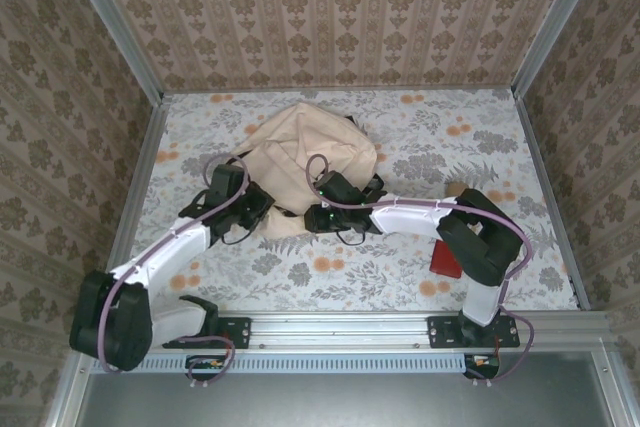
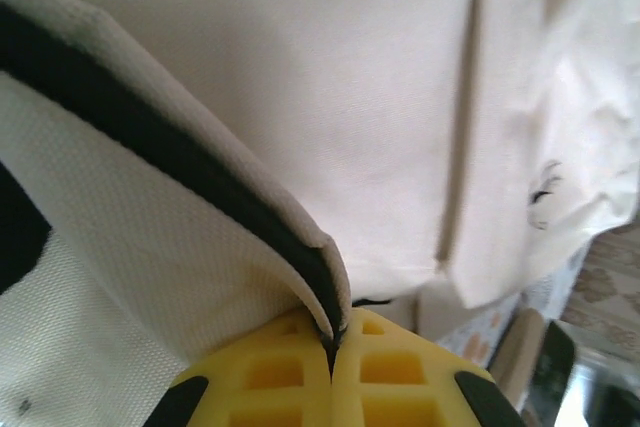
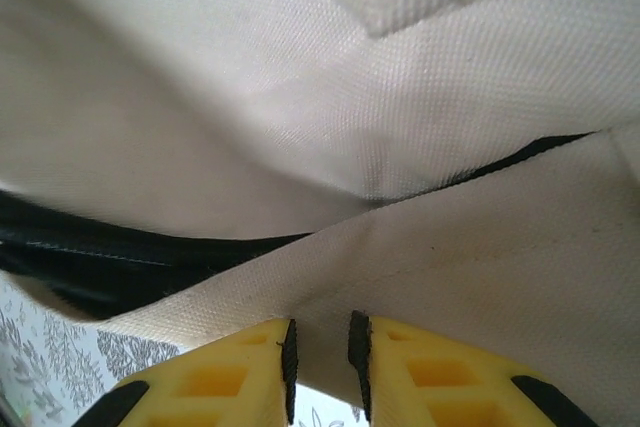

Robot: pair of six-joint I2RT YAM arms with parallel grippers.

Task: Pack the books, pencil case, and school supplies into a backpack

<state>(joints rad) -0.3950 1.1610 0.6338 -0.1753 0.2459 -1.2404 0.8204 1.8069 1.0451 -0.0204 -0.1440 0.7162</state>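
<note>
A: Evenly lit, soft and bright overhead; only faint shadows under the arms (image 1: 170, 242), sharp throughout, slightly bowed at the edges.
B: Up close, softer: backpack (image 2: 400, 97) cloth pale, almost washed out and blurred on the left wrist; weave crisp mid-frame on the right wrist, hazy toward corners.

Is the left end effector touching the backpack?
Touching. The left wrist view shows the left end effector shut on the backpack, its dark-trimmed edge pinched between the yellow fingers.
</note>
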